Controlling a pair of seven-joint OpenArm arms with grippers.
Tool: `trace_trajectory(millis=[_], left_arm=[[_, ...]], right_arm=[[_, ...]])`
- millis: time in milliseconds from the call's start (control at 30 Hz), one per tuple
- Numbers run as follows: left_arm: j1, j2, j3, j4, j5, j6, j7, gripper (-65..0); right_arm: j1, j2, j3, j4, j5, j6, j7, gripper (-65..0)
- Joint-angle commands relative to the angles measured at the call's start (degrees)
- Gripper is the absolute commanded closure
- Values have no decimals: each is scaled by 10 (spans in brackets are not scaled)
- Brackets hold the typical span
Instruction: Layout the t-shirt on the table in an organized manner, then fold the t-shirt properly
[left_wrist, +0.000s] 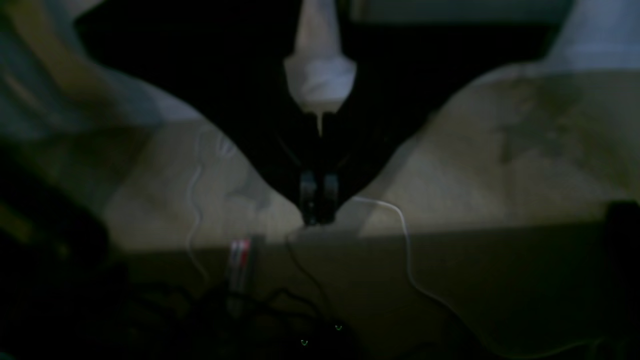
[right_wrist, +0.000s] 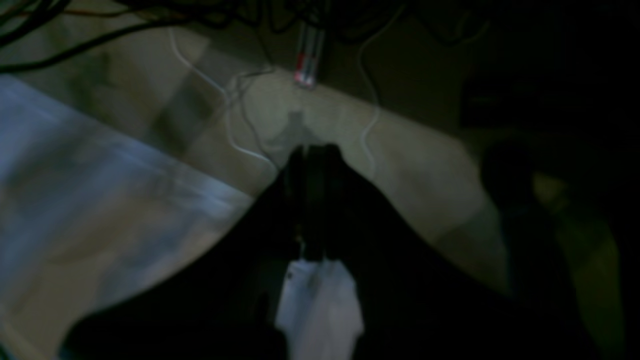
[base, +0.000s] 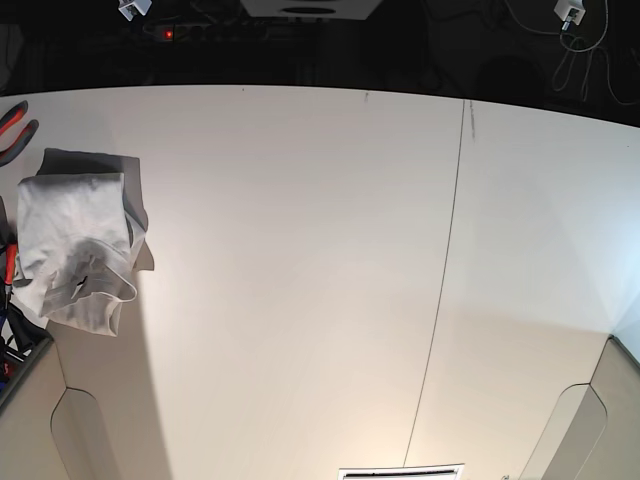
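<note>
Dimly, both wrist views murky: left gripper and right gripper pressed together, empty; t-shirt bunched at table edge.

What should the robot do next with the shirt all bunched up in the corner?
Probably reach one arm toward the t-shirt and open its jaws over a loose edge. The shirt lies crumpled at the side edge of the table, not spread out, and neither arm shows in the base view. Both grippers are shut and hold nothing.
</note>
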Motion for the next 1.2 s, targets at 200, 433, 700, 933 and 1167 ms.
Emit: trace_trajectory(millis=[200, 433, 700, 933, 1167], left_arm=[[-115, 88, 129, -92, 88, 100, -11, 0], [-207, 171, 193, -186, 124, 213, -11, 0], [-257, 203, 193, -204, 117, 213, -11, 0], [-261, 207, 175, -205, 82, 237, -11, 0], [-261, 210, 144, -205, 78, 236, -11, 0]], right_arm=[[133, -69, -62, -146, 1, -83, -7, 0], [183, -125, -62, -169, 3, -156, -21, 0], [185, -173, -61, -169, 4, -196, -19, 0], [186, -189, -61, -169, 38, -224, -2, 0], [186, -191, -61, -169, 57, -224, -2, 0]])
